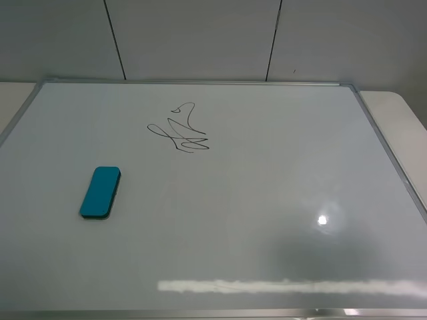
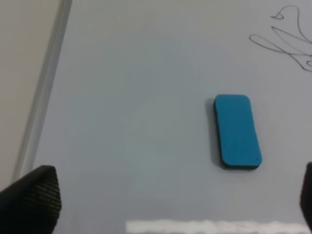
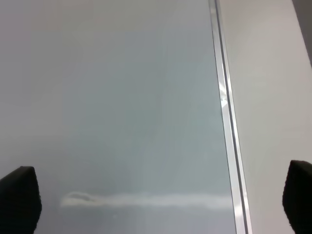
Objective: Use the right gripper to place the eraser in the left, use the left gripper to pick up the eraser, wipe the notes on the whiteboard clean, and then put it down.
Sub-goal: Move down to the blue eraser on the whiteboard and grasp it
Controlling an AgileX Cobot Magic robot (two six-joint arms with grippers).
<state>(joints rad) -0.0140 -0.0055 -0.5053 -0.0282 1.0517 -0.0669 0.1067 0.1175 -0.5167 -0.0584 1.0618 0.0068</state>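
Exterior high view: the whiteboard [image 1: 267, 200] fills most of the picture. It lies flat, glossy white inside a thin silver frame [image 1: 200, 83], and a pale table surface [image 1: 400, 107] shows past its right edge. The left gripper [image 2: 168, 202] is seen only in the left wrist view. Its black fingertips [image 2: 29, 200] sit at opposite edges of that picture, jaws spread wide and empty over bare board. The right gripper [image 3: 158, 197] is likewise spread wide and empty, with a stretch of the frame between its tips. The notes [image 1: 180, 128] are a black looping scribble on the upper middle of the board, unwiped. The eraser [image 1: 101, 192], teal with a dark underside, lies flat on the board's left part, apart from the scribble and from both grippers.
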